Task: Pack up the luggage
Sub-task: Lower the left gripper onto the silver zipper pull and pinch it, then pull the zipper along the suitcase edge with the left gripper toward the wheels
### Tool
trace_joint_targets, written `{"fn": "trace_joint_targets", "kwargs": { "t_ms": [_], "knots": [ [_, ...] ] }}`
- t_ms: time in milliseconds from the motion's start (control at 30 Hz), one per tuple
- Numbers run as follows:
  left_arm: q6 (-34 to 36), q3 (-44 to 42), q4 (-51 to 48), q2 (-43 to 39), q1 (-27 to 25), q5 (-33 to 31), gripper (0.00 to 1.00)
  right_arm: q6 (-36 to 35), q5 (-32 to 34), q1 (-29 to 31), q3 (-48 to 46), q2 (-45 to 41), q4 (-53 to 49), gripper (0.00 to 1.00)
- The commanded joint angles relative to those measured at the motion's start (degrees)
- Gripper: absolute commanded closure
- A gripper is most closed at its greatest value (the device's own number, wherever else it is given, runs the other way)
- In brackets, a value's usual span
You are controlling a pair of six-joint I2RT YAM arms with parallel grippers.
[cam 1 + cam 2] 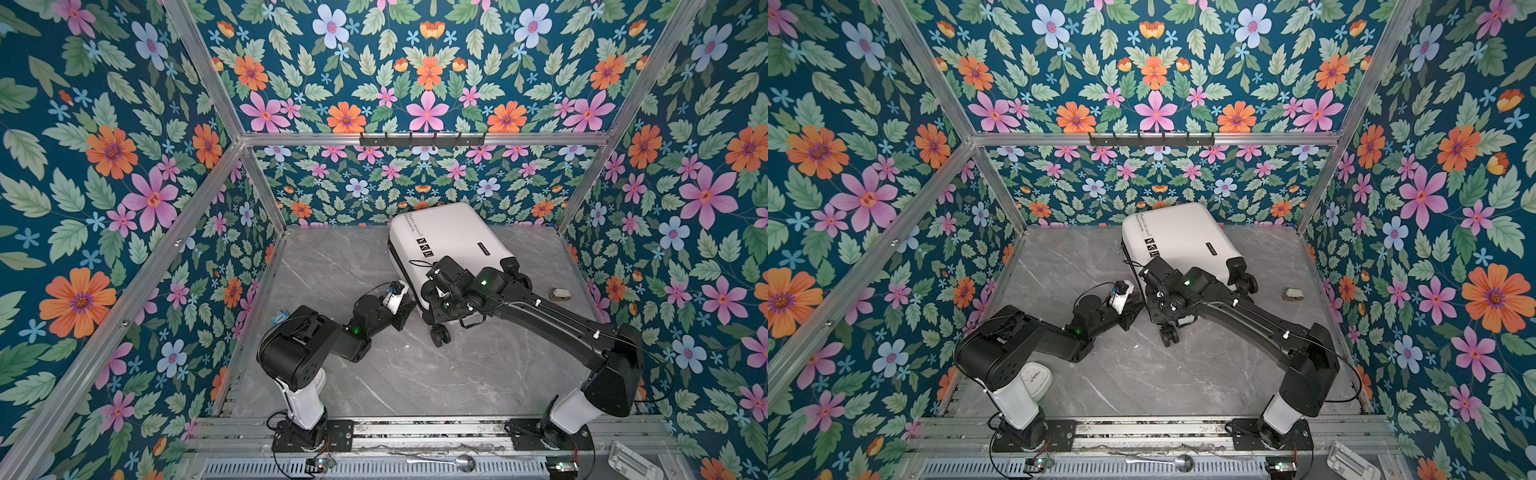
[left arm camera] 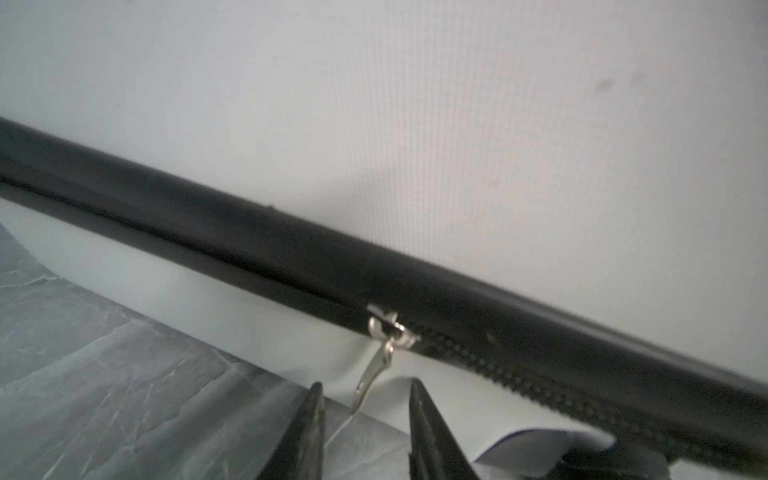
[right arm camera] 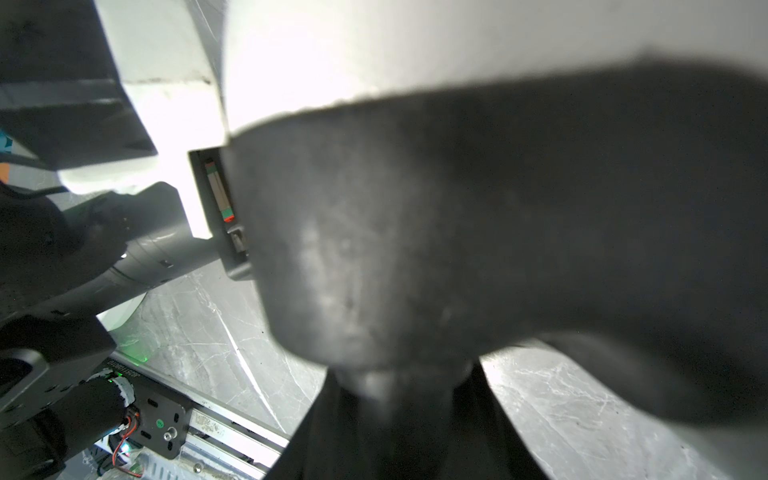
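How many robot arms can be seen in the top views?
2. The left arm reaches from the near-left base to the zipper side of the suitcase; the right arm reaches from the near-right base to its wheel end. No third arm shows.

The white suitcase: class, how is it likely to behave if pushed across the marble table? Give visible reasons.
The suitcase probably stays stiff: its shell looks hard. Lying on its broad side on the smooth table, it should slide rather than tip. Its caster wheel at the near end might let it swing.
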Motion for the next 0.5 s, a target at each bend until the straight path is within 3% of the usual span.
{"fn": "trace_joint_targets", "kwargs": {
  "t_ms": [0,467],
  "knots": [
    [1.5,0.77,0.05,0.04,0.06,-0.3,0.67,1.89,0.91,0.08,0.64,-0.64,2.75,0.97],
    [5.81,3.03,-3.7,-0.86,-1.95,-0.89,0.71,2.07,-0.08,0.07,0.64,-0.03,2.9,0.99]
  ]
}}
